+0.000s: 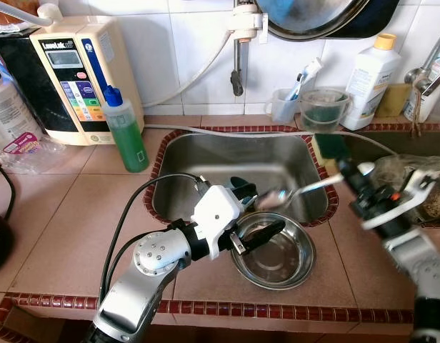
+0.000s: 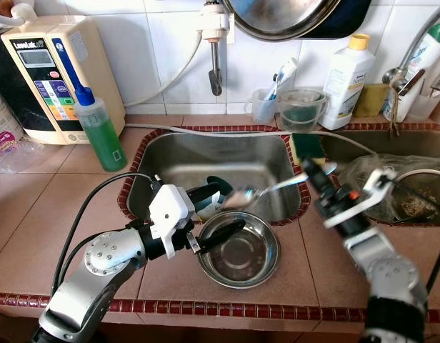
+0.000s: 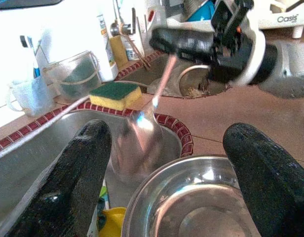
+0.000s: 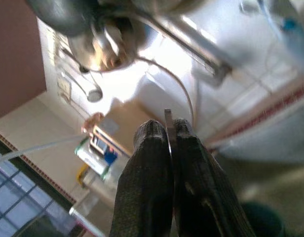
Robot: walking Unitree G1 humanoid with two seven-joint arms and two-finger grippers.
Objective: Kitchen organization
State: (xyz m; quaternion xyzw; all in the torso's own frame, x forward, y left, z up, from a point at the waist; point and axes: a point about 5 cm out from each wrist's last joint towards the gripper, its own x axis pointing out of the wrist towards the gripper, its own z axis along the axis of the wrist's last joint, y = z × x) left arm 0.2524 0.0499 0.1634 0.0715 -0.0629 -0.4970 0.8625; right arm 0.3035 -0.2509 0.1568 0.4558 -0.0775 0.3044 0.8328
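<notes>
A motion-blurred metal spoon (image 1: 281, 196) hangs over the near rim of the stainless sink (image 1: 206, 161), its handle pinched between the closed black fingers of the right gripper (image 1: 346, 174). Just below sits a round, shiny steel bowl (image 1: 273, 254) on the tiled counter (image 1: 77, 214); the left gripper (image 1: 250, 214) hovers at its rim, jaws spread wide and empty. At the sink's right edge lies a yellow-green sponge; behind the sink lie a clear measuring jug (image 1: 323, 108), a green dish-soap bottle (image 1: 126, 132) and a cream water ioniser (image 1: 77, 78), its label too small to read.
</notes>
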